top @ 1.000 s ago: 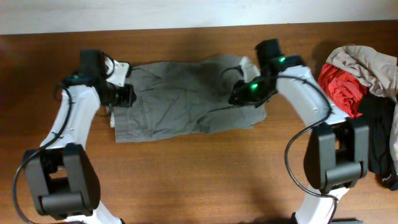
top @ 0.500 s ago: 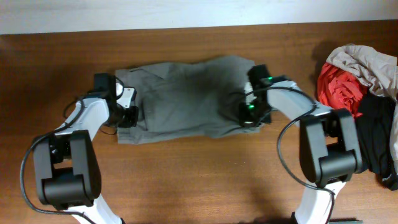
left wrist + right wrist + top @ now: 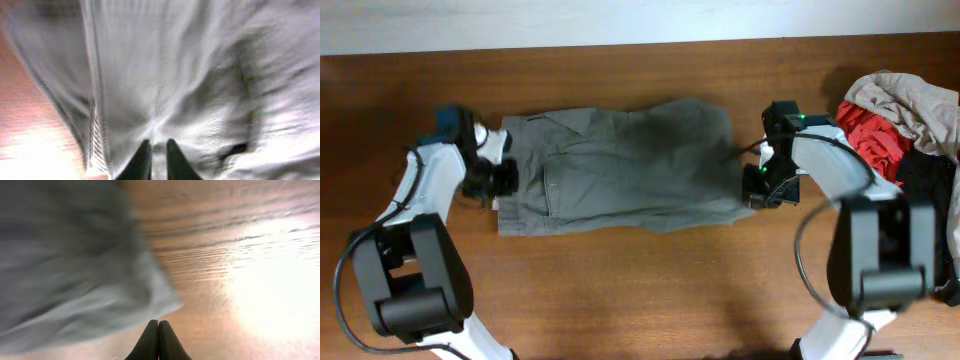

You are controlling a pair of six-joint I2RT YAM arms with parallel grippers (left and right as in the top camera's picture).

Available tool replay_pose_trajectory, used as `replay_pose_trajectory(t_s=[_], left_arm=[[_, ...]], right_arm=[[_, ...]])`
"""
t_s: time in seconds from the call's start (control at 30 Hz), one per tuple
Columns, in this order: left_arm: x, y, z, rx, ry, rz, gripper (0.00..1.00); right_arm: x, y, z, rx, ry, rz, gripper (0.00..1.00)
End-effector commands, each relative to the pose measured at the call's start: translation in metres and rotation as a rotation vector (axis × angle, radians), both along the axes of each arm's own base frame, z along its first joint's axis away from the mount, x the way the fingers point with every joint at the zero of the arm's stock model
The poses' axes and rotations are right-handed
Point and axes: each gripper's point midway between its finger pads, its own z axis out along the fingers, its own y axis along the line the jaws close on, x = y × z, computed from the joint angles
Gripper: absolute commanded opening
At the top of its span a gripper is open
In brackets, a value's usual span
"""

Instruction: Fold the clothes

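The clothes, grey-olive shorts [image 3: 620, 170], lie spread flat across the middle of the table, with the waistband end to the left. My left gripper [image 3: 498, 178] sits at their left edge. In the left wrist view its jaws [image 3: 158, 152] stand a narrow gap apart with nothing held between them, and the creased grey cloth lies beneath the tips. My right gripper [image 3: 757, 188] is just off the right edge of the shorts. It is shut [image 3: 158, 325] with nothing in it, over bare wood, and the cloth's corner [image 3: 65, 270] lies just ahead to the left.
A heap of other garments lies at the table's right edge: pale beige [image 3: 905, 100] on top, red [image 3: 865, 140] below it, black [image 3: 930, 220] nearer the front. The brown table [image 3: 640, 290] extends in front of the shorts.
Both grippers moved outward, the left leftward and the right rightward off the cloth. The shorts now lie wider and flatter. The right jaws have shut.
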Motion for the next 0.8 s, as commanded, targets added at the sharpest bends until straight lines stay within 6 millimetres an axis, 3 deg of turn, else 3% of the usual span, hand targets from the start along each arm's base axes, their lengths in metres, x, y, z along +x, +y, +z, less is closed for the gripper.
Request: replay_pose_trajectory(t_s=[0.0, 0.1, 0.23, 0.4, 0.53, 0.6, 0.77], left_arm=[[0.029, -0.021, 0.078, -0.047, -0.202, -0.047, 0.19], [0.038, -0.031, 0.099, -0.040, -0.274, -0.077, 0.28], [0.050, -0.046, 0.096, -0.040, -0.317, -0.114, 0.33], [0.089, -0.066, 0.061, -0.047, -0.382, -0.167, 0.35], [0.107, -0.077, 0.026, -0.057, -0.383, -0.188, 0.35], [0.110, -0.078, 0.007, -0.053, -0.363, -0.189, 0.34], [0.106, -0.073, -0.037, -0.048, -0.280, -0.176, 0.33]], right_arm=[[0.026, 0.021, 0.072, 0.089, -0.251, 0.035, 0.04], [0.037, 0.029, 0.096, 0.138, -0.356, 0.044, 0.04], [0.044, 0.044, 0.102, 0.219, -0.395, 0.074, 0.04], [0.068, 0.113, 0.095, 0.441, -0.472, 0.245, 0.06], [0.088, 0.153, 0.073, 0.454, -0.508, 0.262, 0.04], [0.096, 0.164, 0.055, 0.424, -0.509, 0.251, 0.04], [0.101, 0.149, -0.007, 0.258, -0.424, 0.189, 0.04]])
